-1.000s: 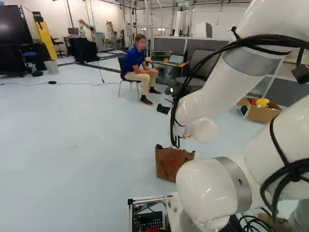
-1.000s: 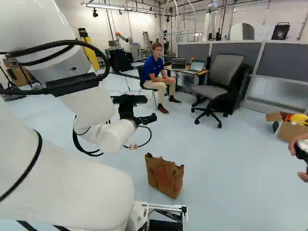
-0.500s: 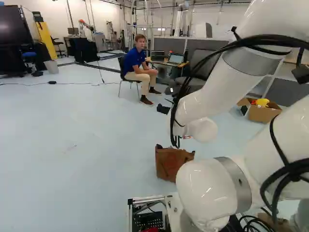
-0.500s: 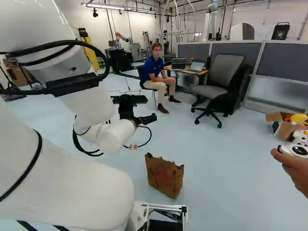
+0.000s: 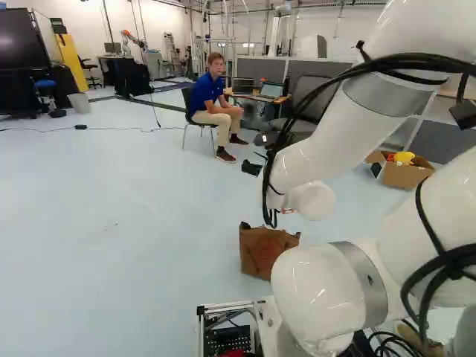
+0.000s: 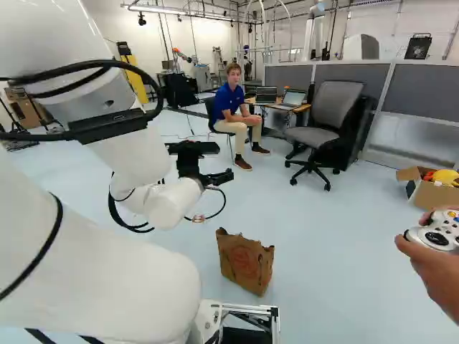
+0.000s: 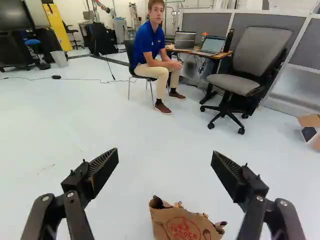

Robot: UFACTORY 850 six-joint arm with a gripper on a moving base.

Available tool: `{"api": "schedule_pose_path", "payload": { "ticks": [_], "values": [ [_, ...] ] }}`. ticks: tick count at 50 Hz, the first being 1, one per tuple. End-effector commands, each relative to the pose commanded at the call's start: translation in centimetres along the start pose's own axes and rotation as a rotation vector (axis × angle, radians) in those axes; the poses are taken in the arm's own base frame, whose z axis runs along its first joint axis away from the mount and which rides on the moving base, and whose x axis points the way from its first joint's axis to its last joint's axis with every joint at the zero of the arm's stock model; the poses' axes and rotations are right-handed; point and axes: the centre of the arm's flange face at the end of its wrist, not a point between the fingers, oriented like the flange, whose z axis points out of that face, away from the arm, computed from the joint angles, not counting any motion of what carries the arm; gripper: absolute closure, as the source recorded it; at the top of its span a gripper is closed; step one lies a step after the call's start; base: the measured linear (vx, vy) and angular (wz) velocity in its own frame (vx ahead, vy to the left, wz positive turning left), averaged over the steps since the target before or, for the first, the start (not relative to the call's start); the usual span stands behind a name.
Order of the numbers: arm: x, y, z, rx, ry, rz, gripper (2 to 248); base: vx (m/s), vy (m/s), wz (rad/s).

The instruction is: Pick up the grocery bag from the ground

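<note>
Holding our black, rib-fingered pincer (image 6: 217, 178) wide open, we faced a boxy brown paper bag (image 6: 245, 264), creased and ragged-rimmed, standing on the smooth pale floor (image 6: 344, 251), well in from its far edge.

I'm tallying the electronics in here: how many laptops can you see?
2, both on the desk: one laptop nearer the gray office chair, the other laptop farther from it. More may be hidden behind the partitions.

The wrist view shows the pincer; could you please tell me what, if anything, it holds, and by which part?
Nothing is held: the pincer is open, and the paper bag stands on the floor, touched by neither finger.
</note>
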Motion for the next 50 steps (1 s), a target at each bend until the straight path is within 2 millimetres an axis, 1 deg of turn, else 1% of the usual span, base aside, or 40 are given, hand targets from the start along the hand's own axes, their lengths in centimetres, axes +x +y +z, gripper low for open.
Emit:
{"api": "schedule_pose_path", "payload": {
  "ticks": [18, 24, 29, 39, 50],
  "values": [
    [0.0, 0.0, 0.0, 0.000, 0.000, 0.000, 3, 0.000, 0.000, 0.000],
    [0.3, 0.1, 0.5, -0.006, -0.003, 0.005, 3, 0.000, 0.000, 0.000],
    [0.8, 0.2, 1.6, -0.016, -0.008, 0.013, 3, 0.000, 0.000, 0.000],
    [2.0, 0.7, 4.5, -0.057, -0.035, 0.044, 3, 0.000, 0.000, 0.000],
    [2.6, 1.4, 8.0, -0.116, -0.118, 0.099, 3, 0.000, 0.000, 0.000]
  ]
}}
